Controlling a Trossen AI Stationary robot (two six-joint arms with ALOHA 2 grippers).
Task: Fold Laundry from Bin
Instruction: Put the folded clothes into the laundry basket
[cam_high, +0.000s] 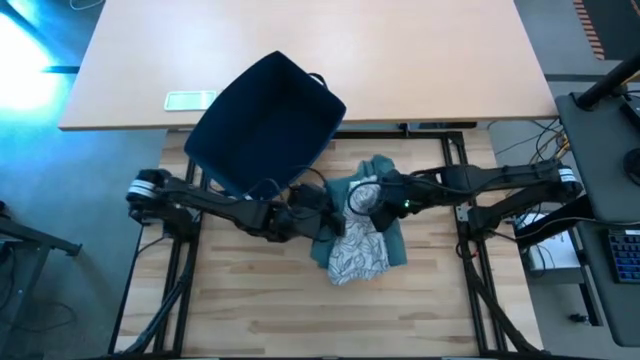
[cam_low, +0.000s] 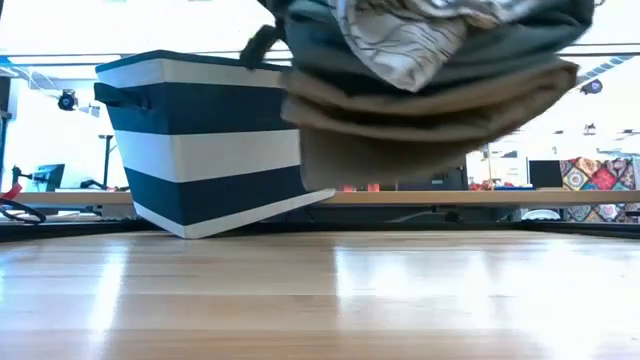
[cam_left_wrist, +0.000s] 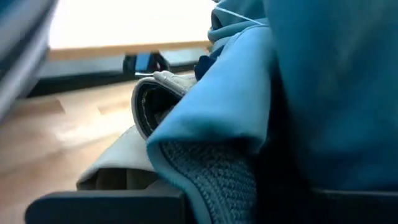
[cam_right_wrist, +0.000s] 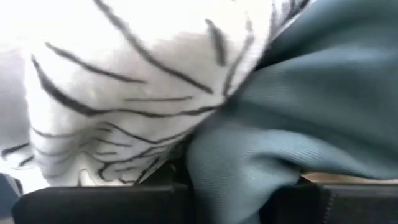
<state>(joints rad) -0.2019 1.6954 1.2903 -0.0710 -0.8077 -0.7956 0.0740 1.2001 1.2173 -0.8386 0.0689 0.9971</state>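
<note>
The laundry (cam_high: 358, 228) is a bundle of teal-green, beige and white dark-lined cloth. In the low view the laundry (cam_low: 420, 90) hangs clear above the wooden table (cam_low: 320, 300). My left gripper (cam_high: 303, 212) is at the bundle's left side and my right gripper (cam_high: 378, 202) at its upper right; both are shut on cloth. The navy, white-striped bin (cam_high: 268, 122) stands tilted behind the bundle, its lower edge (cam_low: 190, 230) on the table. My left gripper holds the bundle's left side, coming nearly level from the table's left. A teal ribbed hem (cam_left_wrist: 211, 180) and beige folds (cam_left_wrist: 118, 168) bunch up at its fingers (cam_left_wrist: 106, 208), several layers. The cloth itself hides the pads. The bundle is lifted clear. My right gripper holds the bundle's right side, slanting down from the table's right. Teal cloth (cam_right_wrist: 249, 168) and white lined cloth (cam_right_wrist: 124, 99) crowd against its fingers (cam_right_wrist: 93, 208), several layers. The cloth covers the place of contact. The bundle hangs below, off the table.
A small white flat device (cam_high: 190, 99) lies on the lighter far table (cam_high: 420, 60). Bare wood lies in front of the bundle toward the near edge (cam_high: 330, 320). Cables and equipment sit beyond the table's right side (cam_high: 590, 230).
</note>
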